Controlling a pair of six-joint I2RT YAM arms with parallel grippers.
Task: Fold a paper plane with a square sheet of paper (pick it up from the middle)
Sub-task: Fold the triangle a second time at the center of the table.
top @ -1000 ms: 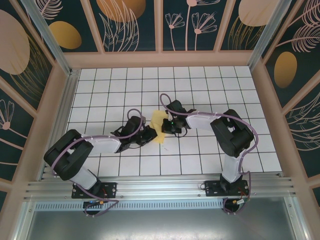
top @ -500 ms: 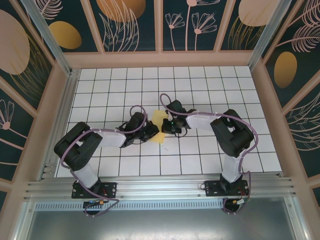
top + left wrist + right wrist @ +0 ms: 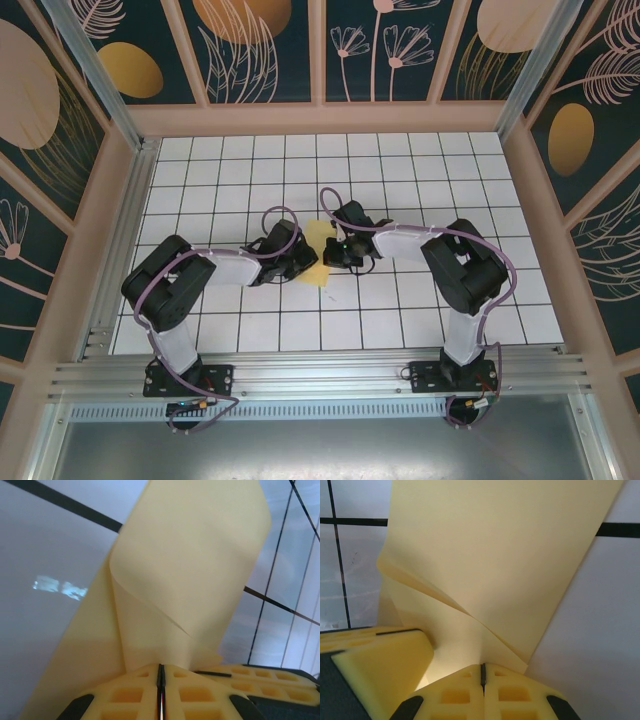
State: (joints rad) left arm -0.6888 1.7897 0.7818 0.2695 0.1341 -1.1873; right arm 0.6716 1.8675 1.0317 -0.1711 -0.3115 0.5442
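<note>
Dead centre of the top view, over the white grid table (image 3: 400, 160), the pale yellow paper sheet (image 3: 319, 237) sits between both arms. The left gripper (image 3: 302, 263) is at its left side, pads slightly apart at the paper; the right gripper (image 3: 334, 250) is pinched tight on the sheet from the right; a soft fold curls up above each pair of pads.

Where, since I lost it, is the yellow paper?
Top view: the yellow paper sits central on the table, pinched by the right gripper, the left gripper beside it.
</note>
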